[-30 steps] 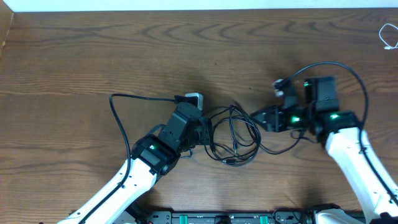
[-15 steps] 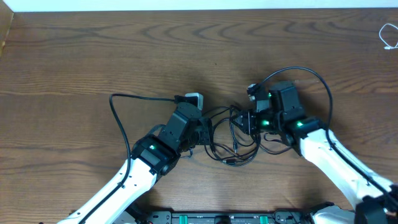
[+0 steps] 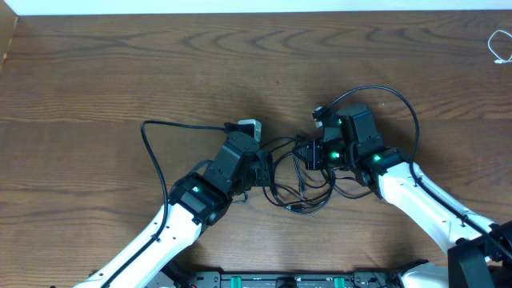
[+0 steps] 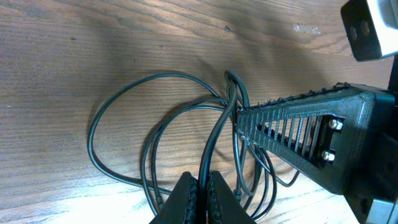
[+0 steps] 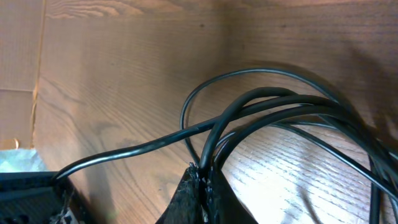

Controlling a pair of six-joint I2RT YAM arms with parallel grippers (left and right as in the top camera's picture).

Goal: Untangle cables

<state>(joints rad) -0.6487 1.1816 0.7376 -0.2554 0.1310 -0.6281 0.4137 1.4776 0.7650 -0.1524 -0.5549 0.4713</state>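
The black cables [image 3: 300, 182] lie as a knot of overlapping loops on the wooden table [image 3: 120, 64], at its middle, between the two arms. The left gripper [image 3: 261, 170] is clenched on a strand at the knot's left side; in its wrist view the fingertips [image 4: 186, 190] meet around a cord. The right gripper [image 3: 308, 154] is pinched on several strands at the upper right, its slotted finger [image 4: 298, 124] lying across the loops and covering some crossings. The right arm's thicker wire [image 3: 404, 104] arcs above it. A white cord [image 3: 500, 46] lies well apart at the far right edge, cut off by the frame. Which strand belongs to which cable cannot be told.
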